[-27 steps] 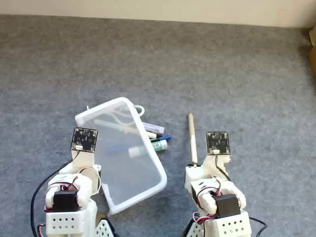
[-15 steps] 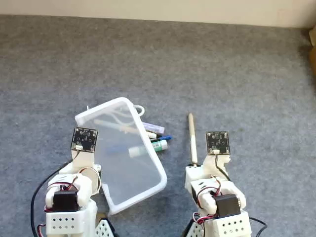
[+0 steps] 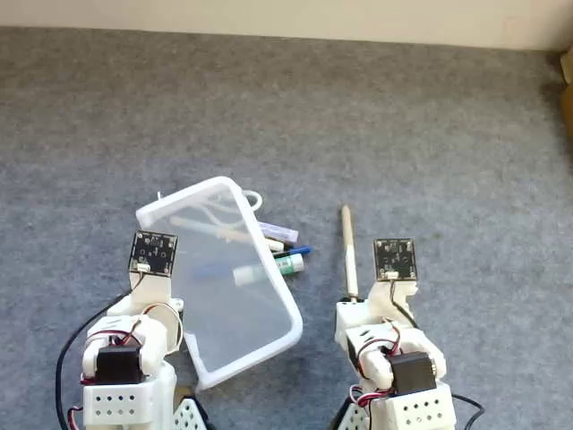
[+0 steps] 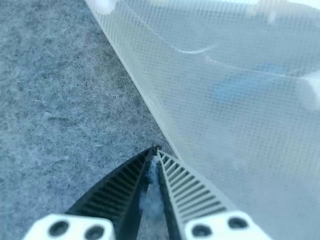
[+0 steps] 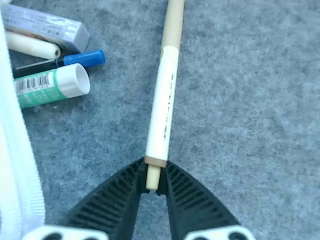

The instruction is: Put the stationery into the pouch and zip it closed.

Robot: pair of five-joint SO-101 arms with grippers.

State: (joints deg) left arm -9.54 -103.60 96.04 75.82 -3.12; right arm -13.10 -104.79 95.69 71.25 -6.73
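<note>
Grey carpet (image 3: 430,134) holds a pen (image 5: 164,95) lying lengthwise away from the right gripper (image 5: 154,172) pinching its end; left gripper (image 4: 154,153) closed beside pouch (image 4: 240,100).

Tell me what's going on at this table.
Two robot arms are working on getting stationery into a mesh pouch. The right gripper is shut on the end of a beige pen that lies on the carpet beside the pouch, not yet inside. The left gripper is shut, its tips at the pouch's edge. A glue stick and a blue-capped pen stick out at the pouch's side.
</note>
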